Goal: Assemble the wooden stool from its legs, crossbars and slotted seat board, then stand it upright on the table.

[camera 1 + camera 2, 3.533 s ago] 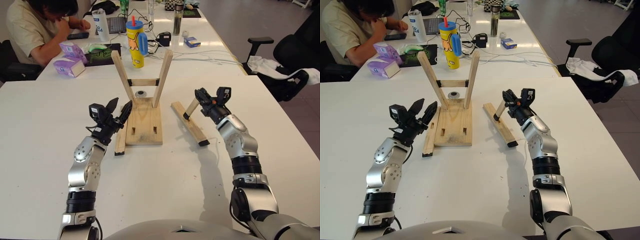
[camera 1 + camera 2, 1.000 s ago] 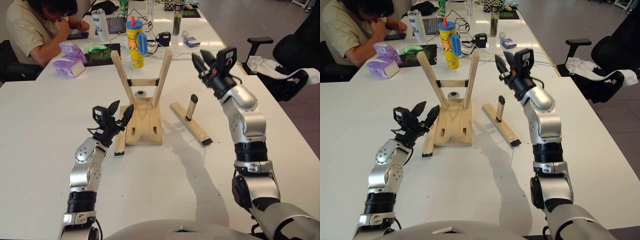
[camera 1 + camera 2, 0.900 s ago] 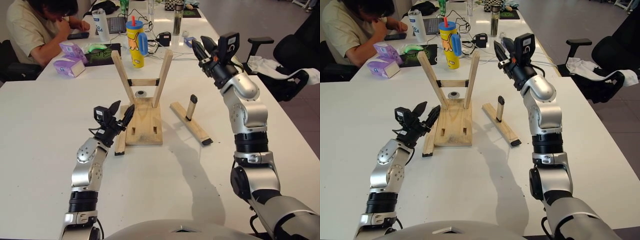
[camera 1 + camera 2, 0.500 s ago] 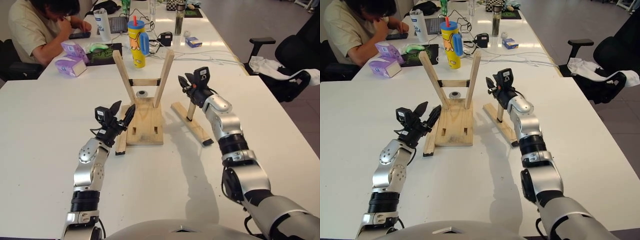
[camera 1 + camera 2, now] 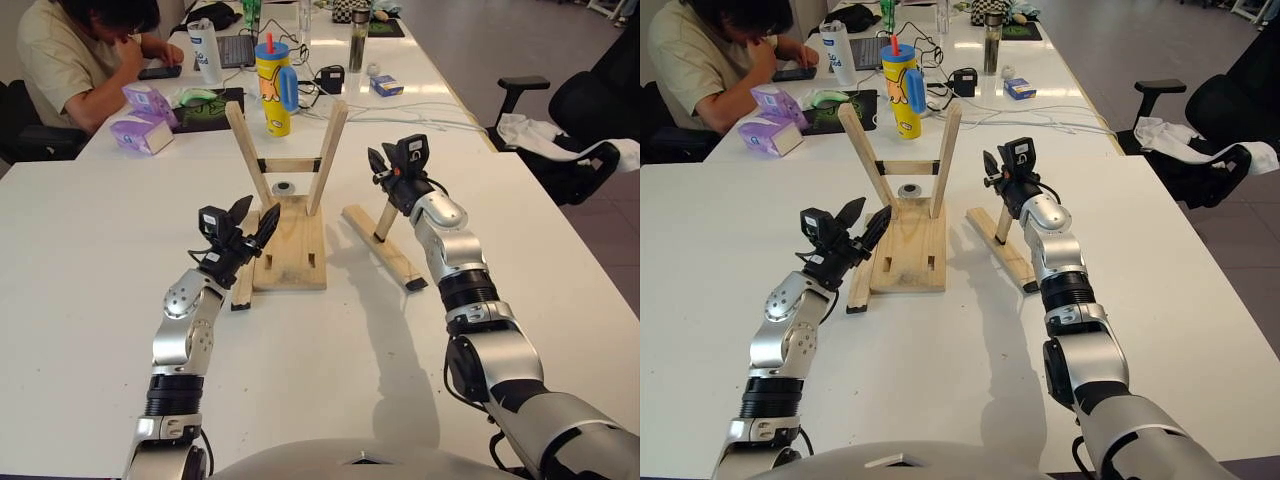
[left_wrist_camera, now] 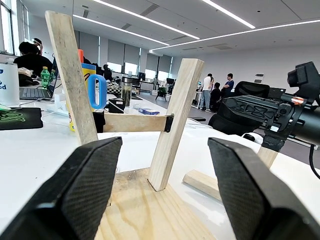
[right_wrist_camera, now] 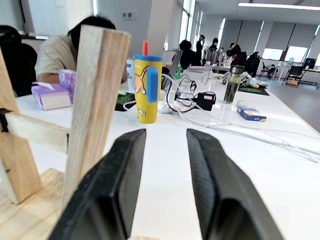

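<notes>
raw-wood seat board (image 5: 290, 250) lies flat ahead of the spread left claw (image 6: 162, 145), long axis pointing away, square legs (image 5: 328, 150) upward; right claw (image 7: 165, 135) gapes over a loose leg (image 5: 383, 222).

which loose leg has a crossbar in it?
The leg right of the seat board: a short crossbar stands up from it. The leg left of the board lies bare.

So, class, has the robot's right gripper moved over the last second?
Yes. The right gripper has dropped from well above the short upright wooden stick to just over its top, nearer the flat wooden seat board.
</notes>
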Controlling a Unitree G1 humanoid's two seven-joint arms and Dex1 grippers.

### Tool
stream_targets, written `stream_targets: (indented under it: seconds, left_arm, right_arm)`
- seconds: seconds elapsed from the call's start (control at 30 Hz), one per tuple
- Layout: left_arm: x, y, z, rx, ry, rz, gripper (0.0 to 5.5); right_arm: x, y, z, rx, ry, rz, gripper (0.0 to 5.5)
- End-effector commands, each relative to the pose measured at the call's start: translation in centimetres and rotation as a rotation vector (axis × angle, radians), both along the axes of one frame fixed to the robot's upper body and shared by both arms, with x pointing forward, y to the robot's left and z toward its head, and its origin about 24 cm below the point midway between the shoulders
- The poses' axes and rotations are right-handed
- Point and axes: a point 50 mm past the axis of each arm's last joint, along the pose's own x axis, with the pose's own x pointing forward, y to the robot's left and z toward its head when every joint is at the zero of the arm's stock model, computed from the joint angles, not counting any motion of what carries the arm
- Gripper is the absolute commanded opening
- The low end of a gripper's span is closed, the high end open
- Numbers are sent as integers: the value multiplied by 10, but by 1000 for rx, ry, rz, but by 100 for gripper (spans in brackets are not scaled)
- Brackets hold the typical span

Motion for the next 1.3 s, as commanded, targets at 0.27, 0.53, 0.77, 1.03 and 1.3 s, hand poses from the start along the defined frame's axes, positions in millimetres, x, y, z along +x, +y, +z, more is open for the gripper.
stream_targets:
  seconds: [0.27,0.53,0.77,1.03,1.3]
  left_arm:
    - [6,-9,-1,4,-9,-27,318]
    - [3,-4,-1,-12,-25,25,318]
    - [-1,1,-3,-17,-24,54,318]
    - [3,7,1,-7,-31,56,318]
    - [4,11,1,0,-27,53,318]
  right_arm:
    - [-20,-3,78,49,-263,32,150]
    - [-62,-48,49,0,-25,36,234]
    - [-89,-61,2,-107,305,70,344]
    - [-91,-50,-51,-247,590,149,415]
    - [-82,-49,-70,-260,639,130,339]
